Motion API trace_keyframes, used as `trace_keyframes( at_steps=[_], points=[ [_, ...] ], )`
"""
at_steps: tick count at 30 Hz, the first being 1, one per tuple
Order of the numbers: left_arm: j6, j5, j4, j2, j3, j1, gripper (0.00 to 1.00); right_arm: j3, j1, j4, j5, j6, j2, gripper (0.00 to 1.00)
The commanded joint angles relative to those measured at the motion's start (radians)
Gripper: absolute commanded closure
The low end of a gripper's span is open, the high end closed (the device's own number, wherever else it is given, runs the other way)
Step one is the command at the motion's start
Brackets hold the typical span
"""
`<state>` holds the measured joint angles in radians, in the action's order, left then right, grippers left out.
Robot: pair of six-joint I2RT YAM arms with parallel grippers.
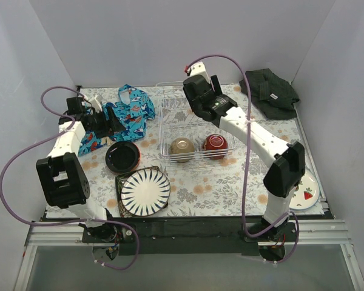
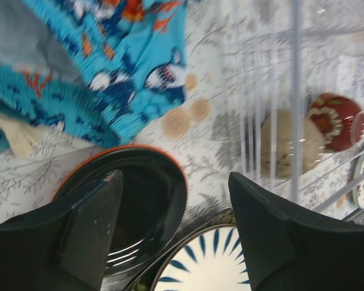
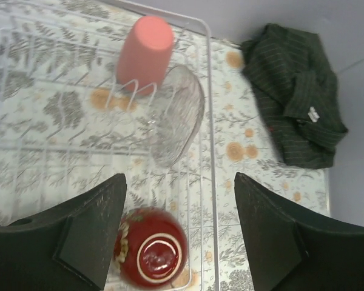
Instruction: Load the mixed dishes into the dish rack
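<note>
The white wire dish rack [image 1: 164, 121] holds the upside-down cream bowl [image 1: 182, 146] and dark red bowl [image 1: 215, 143]. In the right wrist view a pink cup [image 3: 144, 53] sits over the prongs at the rack's far end, beside a clear glass dish [image 3: 176, 115]. My right gripper [image 3: 179, 230] hangs open above the rack [image 3: 209, 121], just over the red bowl [image 3: 150, 247], holding nothing. My left gripper [image 2: 176, 218] is open and empty above the black dish [image 2: 145, 206], which has an orange rim [image 2: 109, 151]. The black-striped white plate [image 1: 145, 191] rests on a dark square plate [image 1: 118, 182].
A blue patterned cloth [image 1: 130, 115] lies left of the rack, under my left wrist. A dark green-black cloth [image 1: 270, 91] sits at the back right corner. The strawberry-print plate [image 1: 307, 193] lies at the front right, beside the right arm's base.
</note>
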<state>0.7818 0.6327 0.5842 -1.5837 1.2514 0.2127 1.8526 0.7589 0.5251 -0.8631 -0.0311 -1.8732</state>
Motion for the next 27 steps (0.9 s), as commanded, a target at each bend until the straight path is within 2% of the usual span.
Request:
trace_keyframes(
  at_steps=[1,4,9,16,20,24,27],
  points=[
    [-0.111,-0.054,0.077,-0.045,-0.037,0.033,0.33,-0.122,-0.033,0.032,0.408,-0.032,0.126,0.21],
    [-0.154,-0.106,0.092,-0.084,-0.021,0.040,0.37,-0.162,-0.047,0.027,0.501,-0.021,0.157,0.22],
    [-0.236,-0.180,0.094,-0.117,-0.018,0.044,0.39,-0.219,-0.049,-0.007,0.510,-0.010,0.178,0.21],
    [-0.291,-0.246,0.063,-0.163,-0.038,0.044,0.43,-0.196,-0.055,-0.005,0.562,0.085,0.183,0.18],
    [-0.302,-0.255,0.046,-0.182,-0.043,0.045,0.52,-0.190,-0.076,-0.004,0.604,0.082,0.183,0.18],
    [-0.319,-0.234,0.048,-0.168,-0.047,0.044,0.70,-0.175,-0.090,0.000,0.664,0.077,0.171,0.20],
    [-0.342,-0.229,0.066,-0.162,-0.049,0.042,0.78,-0.164,-0.098,0.000,0.690,0.066,0.148,0.21]
  ],
)
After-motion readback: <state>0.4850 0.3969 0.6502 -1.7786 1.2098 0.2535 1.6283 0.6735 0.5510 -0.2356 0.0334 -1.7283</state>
